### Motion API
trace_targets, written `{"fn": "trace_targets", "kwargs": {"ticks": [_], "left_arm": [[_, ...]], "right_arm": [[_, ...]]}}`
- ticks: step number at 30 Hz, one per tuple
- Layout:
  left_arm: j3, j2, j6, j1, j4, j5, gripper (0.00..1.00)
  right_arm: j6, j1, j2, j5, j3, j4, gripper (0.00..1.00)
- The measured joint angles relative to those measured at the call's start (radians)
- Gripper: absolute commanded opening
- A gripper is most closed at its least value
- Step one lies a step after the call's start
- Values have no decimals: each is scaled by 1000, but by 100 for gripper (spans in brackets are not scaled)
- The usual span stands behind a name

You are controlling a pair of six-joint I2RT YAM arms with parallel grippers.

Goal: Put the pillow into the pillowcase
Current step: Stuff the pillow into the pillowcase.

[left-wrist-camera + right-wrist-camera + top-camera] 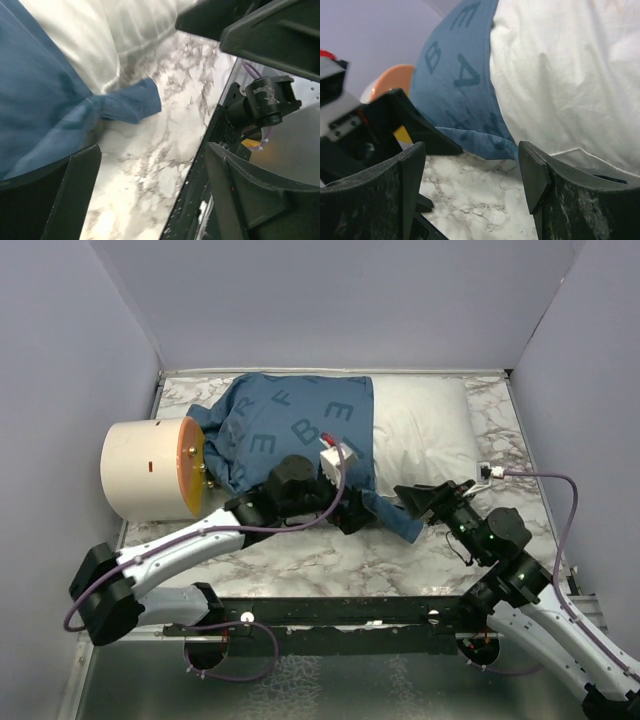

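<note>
Left fingers [70, 200] and right fingers [370, 200] gape empty; pillow [425, 425] lies left-right, left half inside pillowcase [280, 425], bare end rightward.

Capital letters in a darker shade are printed on the blue pillowcase [262, 418]. F, E and B can be read upper centre in the overhead view. E, B and A are seen upper middle in the right wrist view.
</note>
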Motion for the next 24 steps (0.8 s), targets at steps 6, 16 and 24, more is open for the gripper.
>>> {"fn": "trace_targets", "kwargs": {"ticks": [6, 16, 24], "left_arm": [[270, -124, 189, 214, -286, 10, 89], [1015, 512, 471, 373, -532, -137, 93], [1542, 962, 513, 373, -619, -9, 94]], "right_arm": [[110, 0, -109, 5, -30, 24, 81], [405, 0, -128, 109, -154, 2, 80], [660, 0, 1, 253, -153, -54, 80]]}}
